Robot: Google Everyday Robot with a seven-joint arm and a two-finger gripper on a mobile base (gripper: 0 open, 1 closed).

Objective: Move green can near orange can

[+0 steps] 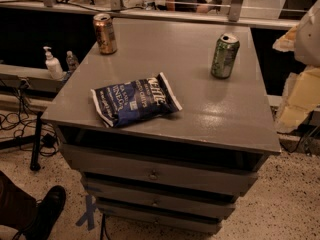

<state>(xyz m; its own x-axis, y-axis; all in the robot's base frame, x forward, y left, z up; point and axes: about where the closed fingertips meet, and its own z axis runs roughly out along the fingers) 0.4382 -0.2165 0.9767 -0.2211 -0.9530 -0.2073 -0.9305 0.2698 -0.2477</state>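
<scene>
The green can (224, 55) stands upright on the grey table top (200, 109), at the back right. The orange can (105, 33) stands upright at the back left corner, far from the green can. My gripper (299, 40) shows as a pale shape at the far right edge of the camera view. It is beyond the table's right side, apart from the green can and holding nothing that I can see.
A blue chip bag (135, 100) lies flat at the front left of the table, between the cans and the front edge. Drawers (155, 174) are below the top. A person's shoe (47, 209) is at the lower left. A pump bottle (52, 64) stands on a ledge at the left.
</scene>
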